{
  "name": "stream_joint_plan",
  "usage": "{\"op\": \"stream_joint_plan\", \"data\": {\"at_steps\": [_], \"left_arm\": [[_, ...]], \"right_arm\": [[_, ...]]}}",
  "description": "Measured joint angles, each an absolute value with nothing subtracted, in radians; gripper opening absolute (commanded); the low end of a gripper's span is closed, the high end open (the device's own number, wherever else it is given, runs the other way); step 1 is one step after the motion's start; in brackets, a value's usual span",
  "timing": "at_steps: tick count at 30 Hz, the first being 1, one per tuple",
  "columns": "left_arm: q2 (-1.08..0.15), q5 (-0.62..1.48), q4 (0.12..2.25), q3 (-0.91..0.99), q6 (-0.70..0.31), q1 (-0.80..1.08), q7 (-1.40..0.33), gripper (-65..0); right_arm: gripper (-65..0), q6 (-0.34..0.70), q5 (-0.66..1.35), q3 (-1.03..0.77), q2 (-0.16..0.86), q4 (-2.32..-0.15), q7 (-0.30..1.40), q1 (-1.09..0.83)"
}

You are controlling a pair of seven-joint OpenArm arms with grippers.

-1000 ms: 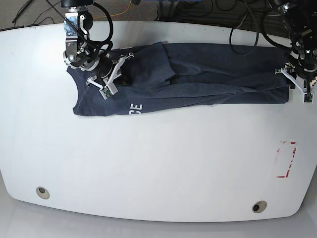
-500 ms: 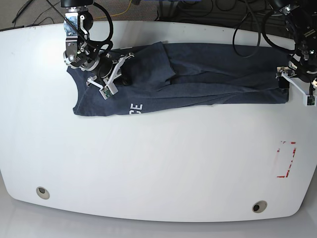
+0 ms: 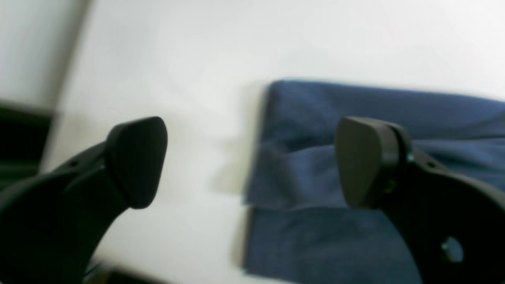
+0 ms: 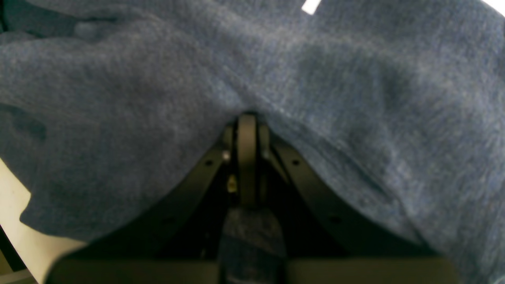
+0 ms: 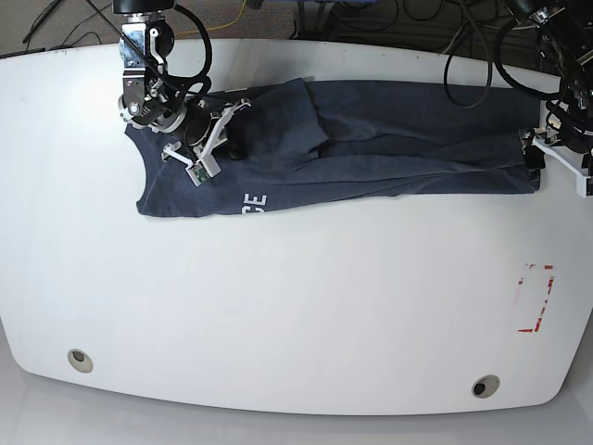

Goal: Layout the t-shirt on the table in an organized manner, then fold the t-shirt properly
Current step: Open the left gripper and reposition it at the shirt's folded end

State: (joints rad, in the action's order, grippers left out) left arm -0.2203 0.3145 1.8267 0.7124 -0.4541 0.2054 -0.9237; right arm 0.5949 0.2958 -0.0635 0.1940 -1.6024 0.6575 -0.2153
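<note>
Surface [image 5: 296, 306] is taking up most of the base view, white and glossy, with a red tape outline [image 5: 536, 297] near one end and two grommet holes [image 5: 81, 360] along the near edge. T-shirt [image 5: 352, 148] is lying across the far part of the surface as a long, loosely folded strip, with white letters [image 5: 252, 200] showing at one end. Right pincer [image 5: 211, 139] is hanging over that lettered end; in the right wrist view its jaws are meeting tight on nothing, above the fabric [image 4: 252, 102]. Left pincer [image 5: 556, 159] is hanging at the opposite end of the shirt; in the left wrist view its fingers [image 3: 136, 161] are standing wide apart, gripping nothing, shirt edge [image 3: 260, 169] showing between them.
</note>
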Motion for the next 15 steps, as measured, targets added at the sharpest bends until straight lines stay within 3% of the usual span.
{"op": "stream_joint_plan", "data": {"at_steps": [6,15], "left_arm": [[-0.262,0.422,1.765,0.757,-0.55,0.229,-0.926,0.0],[-0.339,0.464,1.574,0.778,-0.587,0.232,-0.926,0.0]], "right_arm": [[-65.0,0.595,0.295,-0.064,0.194,-1.602,0.657,-0.215],[-65.0,0.595,0.295,-0.064,0.194,-1.602,0.657,-0.215]]}}
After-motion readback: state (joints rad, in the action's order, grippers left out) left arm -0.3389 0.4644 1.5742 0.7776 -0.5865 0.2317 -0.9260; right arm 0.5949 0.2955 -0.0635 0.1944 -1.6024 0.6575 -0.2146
